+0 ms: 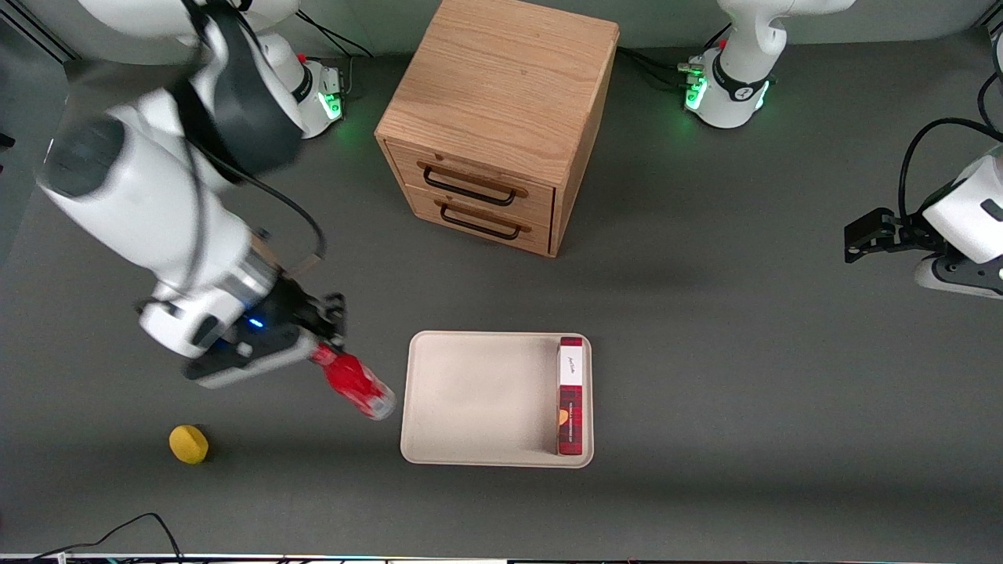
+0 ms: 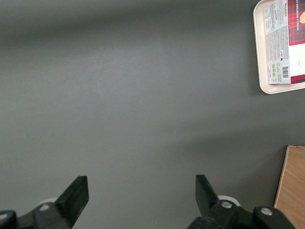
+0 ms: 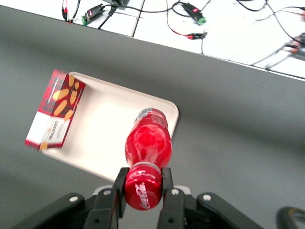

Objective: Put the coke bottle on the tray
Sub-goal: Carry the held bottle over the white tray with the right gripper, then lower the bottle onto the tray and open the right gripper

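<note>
Fingers (image 3: 166, 183) of the gripper (image 3: 142, 187) clamp the coke bottle (image 3: 147, 143) by its cap, tilted above the bench, just beside the tray (image 1: 470, 395).

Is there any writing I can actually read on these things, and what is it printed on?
"Coca-Cola" script: on the cap end of the coke bottle, held in the pincer beside the tray.
"VANILLA SHORTBREAD…": on the plaid box; its fine print and barcode are too small.

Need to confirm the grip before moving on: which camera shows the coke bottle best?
The right wrist view: the coke bottle shows large in it, cap end clamped in the gripper, tray below. The front view shows it small and tilted, beside the tray. The left wrist view misses it.
</note>
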{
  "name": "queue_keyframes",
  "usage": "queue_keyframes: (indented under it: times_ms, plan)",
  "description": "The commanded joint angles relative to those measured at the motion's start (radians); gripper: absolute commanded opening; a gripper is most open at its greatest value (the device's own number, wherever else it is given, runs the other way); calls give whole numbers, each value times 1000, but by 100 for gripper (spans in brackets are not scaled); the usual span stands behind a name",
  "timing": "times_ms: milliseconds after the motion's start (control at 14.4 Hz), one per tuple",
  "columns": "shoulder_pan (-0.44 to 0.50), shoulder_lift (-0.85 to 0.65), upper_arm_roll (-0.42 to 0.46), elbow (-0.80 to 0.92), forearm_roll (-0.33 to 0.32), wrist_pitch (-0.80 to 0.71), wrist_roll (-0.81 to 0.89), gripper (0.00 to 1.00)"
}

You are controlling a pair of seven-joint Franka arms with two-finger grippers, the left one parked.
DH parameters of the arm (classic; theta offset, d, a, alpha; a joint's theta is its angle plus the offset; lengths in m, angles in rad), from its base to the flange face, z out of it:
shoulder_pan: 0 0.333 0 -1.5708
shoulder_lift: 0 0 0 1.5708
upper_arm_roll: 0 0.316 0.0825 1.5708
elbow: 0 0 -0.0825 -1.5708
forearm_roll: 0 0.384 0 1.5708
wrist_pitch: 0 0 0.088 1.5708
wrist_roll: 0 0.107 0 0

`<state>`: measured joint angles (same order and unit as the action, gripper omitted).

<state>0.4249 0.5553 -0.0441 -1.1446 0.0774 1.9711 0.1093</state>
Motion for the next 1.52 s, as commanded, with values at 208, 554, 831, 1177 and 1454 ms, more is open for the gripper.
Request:
queue_keyframes:
  times_ms: [208, 554, 831, 1177, 1454]
  plan:
    - [61, 228, -31, 86, -1, 147, 84, 0]
    - [61, 279, -31, 78, -2, 163, 76, 0]
    - [69, 298, -33, 80, -51, 172, 79, 0]
    - [64, 318, -33, 78, -51, 195, 89, 0]
    - [60, 316, -31, 82, -45, 201, 99, 67]
